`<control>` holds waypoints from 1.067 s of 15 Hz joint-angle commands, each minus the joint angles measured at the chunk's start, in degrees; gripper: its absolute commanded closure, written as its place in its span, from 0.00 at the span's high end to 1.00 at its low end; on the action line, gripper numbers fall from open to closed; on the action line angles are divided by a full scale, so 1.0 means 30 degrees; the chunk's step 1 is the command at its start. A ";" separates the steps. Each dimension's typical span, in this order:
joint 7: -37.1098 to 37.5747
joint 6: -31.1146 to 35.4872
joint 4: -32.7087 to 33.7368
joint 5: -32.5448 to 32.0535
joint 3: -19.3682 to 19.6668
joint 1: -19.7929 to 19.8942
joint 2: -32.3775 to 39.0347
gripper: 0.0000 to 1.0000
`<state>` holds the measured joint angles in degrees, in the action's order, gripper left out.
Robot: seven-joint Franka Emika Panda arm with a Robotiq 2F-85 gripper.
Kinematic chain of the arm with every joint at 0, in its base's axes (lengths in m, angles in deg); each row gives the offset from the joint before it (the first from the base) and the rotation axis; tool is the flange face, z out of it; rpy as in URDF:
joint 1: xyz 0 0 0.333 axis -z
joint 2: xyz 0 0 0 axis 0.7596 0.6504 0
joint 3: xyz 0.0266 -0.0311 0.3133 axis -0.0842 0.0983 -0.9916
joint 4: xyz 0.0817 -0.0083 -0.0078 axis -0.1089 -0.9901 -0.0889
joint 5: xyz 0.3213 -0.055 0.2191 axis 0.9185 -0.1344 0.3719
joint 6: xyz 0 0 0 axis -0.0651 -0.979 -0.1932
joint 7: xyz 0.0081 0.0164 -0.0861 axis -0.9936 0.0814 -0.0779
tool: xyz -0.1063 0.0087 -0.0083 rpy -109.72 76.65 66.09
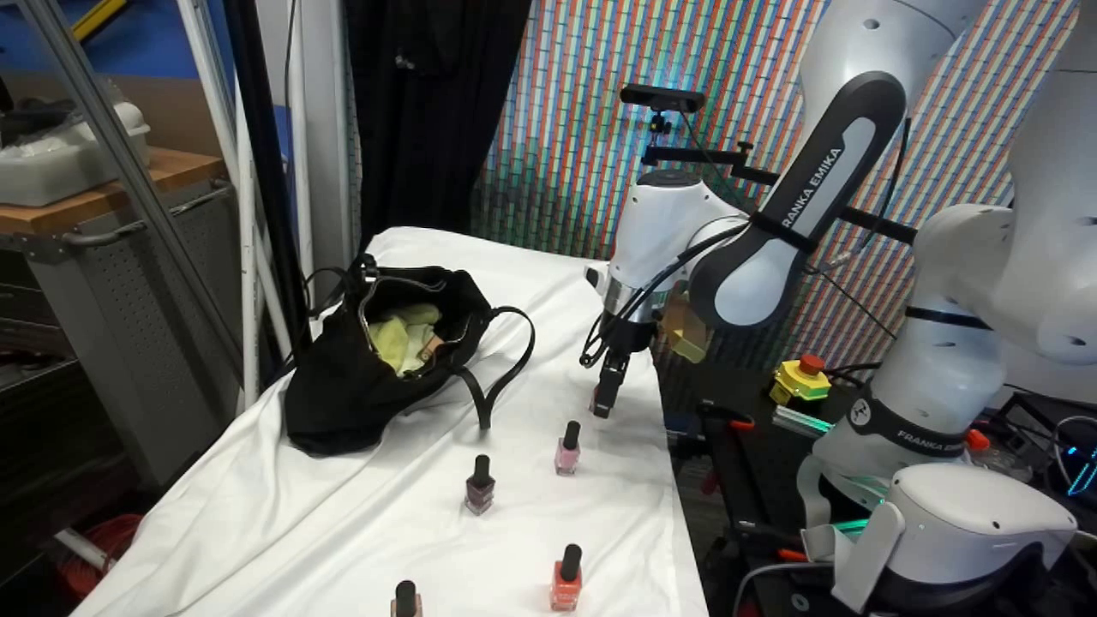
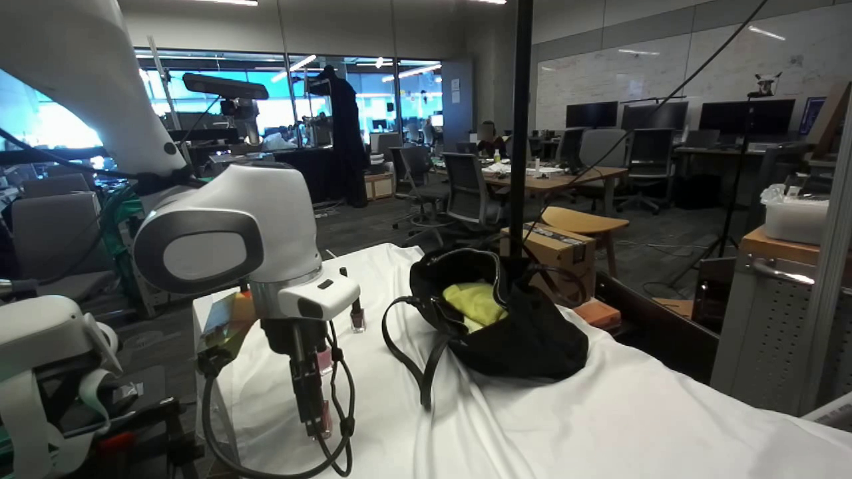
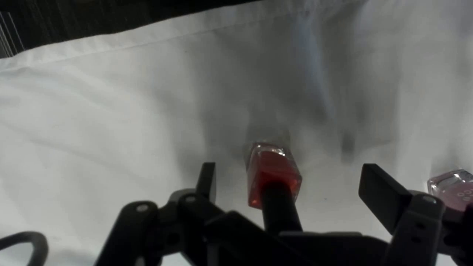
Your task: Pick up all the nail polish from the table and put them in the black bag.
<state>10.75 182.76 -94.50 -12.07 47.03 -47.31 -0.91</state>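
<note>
As we look into the black bag (image 1: 343,403), which slouches open-mouthed on the white-draped table (image 1: 283,557), we see yellow-green material (image 1: 391,343) inside and beside it a small tan item (image 1: 430,347) we cannot identify. A looped handle (image 1: 485,415) droops from it onto the cloth, on the side facing the bottles. Away from the table, we notice a pale plastic bin (image 1: 51,180) on a wood-topped cart (image 1: 150,300), its contents unclear to us, and, in an exterior view, a cardboard box (image 2: 576,261) beyond the bag. All the nail polish we can make out stands upright on the table: a red bottle (image 3: 273,170), a pink bottle (image 1: 566,456), a dark bottle (image 1: 480,492), an orange-red bottle (image 1: 566,588) and a peach bottle (image 1: 406,605), partly cut off. Our end effector (image 3: 290,184) is spread wide around the red bottle, cloth showing between it and each fingertip. In both exterior views the end effector partly hides that bottle from us, and a black cable (image 2: 348,426) loops close by. Past the table's edge sit a white headset (image 1: 977,523) and a red-topped yellow button box (image 1: 801,383).
</note>
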 commanded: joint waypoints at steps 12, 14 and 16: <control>-0.0529 0.0638 0.1693 0.0875 0.0281 0.0102 0.2438 1.00; -0.0642 0.0506 0.1761 0.1082 0.0210 0.0205 0.2399 1.00; -0.0794 0.0305 0.1777 0.1272 0.0184 0.0229 0.2348 1.00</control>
<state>10.37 183.50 -90.27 -10.27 47.83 -47.02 4.37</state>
